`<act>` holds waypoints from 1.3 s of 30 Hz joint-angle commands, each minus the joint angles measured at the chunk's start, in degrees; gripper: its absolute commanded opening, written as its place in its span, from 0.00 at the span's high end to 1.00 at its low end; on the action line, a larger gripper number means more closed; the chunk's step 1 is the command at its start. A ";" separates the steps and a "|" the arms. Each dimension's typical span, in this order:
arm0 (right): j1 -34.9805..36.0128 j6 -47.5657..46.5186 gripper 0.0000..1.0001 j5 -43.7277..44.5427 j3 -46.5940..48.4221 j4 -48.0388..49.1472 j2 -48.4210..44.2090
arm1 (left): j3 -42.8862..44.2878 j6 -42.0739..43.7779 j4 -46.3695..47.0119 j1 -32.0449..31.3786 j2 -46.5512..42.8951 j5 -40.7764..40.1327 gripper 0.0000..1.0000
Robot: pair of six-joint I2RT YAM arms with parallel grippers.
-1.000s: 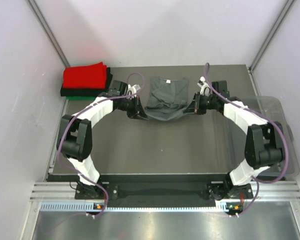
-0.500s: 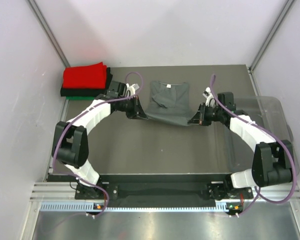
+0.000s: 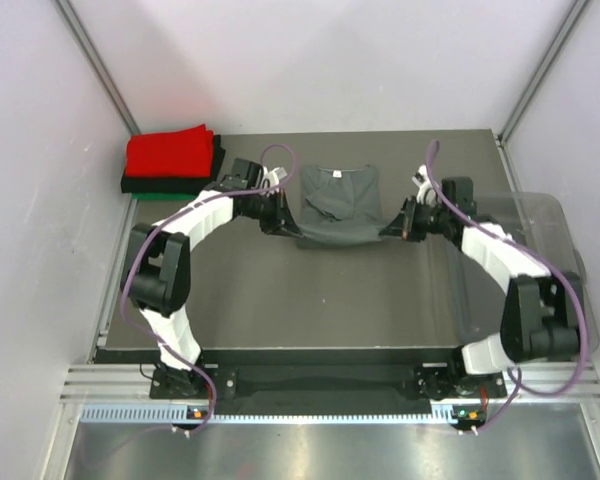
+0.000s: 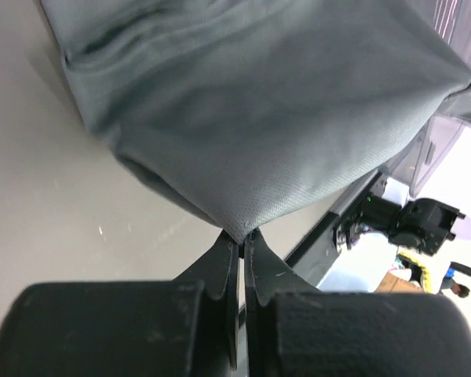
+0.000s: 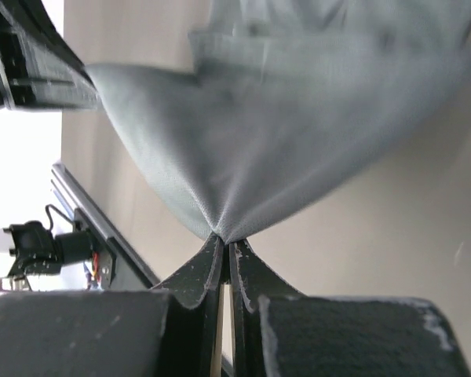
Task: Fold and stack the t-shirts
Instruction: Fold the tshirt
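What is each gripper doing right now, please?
Left gripper: shut on the dark grey t-shirt, pinching one corner.
Right gripper: shut on the same shirt's opposite corner.

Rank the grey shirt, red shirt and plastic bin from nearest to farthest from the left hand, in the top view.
1. Grey shirt, pinched in the left hand.
2. Red shirt, back-left corner.
3. Plastic bin, far right.

The dark grey t-shirt (image 3: 338, 205) is plain, with no print. My left gripper (image 4: 242, 242) and right gripper (image 5: 224, 240) are black. At the upper left of the top view, a bright red shirt (image 3: 170, 152) lies over a black shirt (image 3: 140, 184) and a green shirt (image 3: 152, 197). The table (image 3: 310, 300) is dull grey-brown.
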 commanded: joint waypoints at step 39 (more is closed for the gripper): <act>-3.58 3.88 0.91 -4.89 60.34 16.27 56.46 | 56.74 6.57 10.96 3.83 39.82 -11.77 0.96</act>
